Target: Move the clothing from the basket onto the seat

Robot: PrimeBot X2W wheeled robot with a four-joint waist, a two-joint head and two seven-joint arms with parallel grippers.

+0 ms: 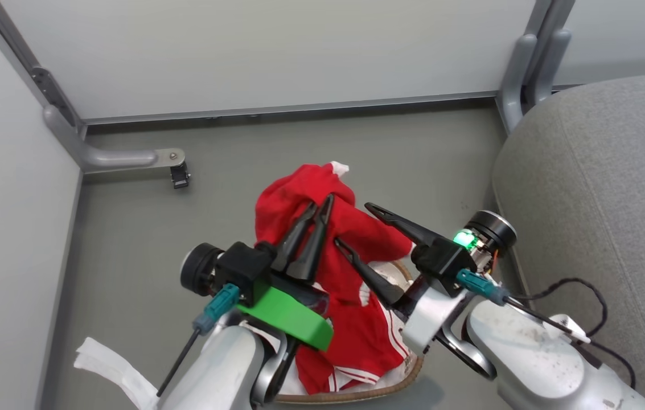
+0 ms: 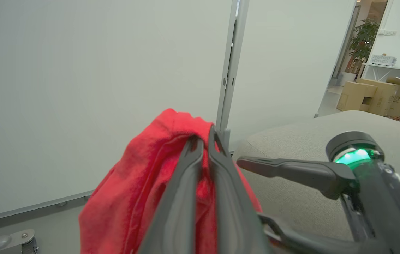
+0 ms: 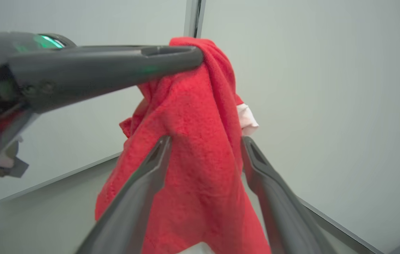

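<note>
Left gripper clamped on clothing, tail hanging in basket | right gripper spread wide, gripping nothing | seat without clothing; whole transfer left

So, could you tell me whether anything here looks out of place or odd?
Only a white cloth strip stands out: it hangs from the left arm, outside the basket. The clothing hanging from the shut left gripper looks expected.

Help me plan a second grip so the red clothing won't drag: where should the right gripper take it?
Probably the hanging fold of the clothing just below the left gripper's pinch, coming from the seat side. The fabric drapes straight down there, and the open right gripper faces it, a finger at each side.
</note>
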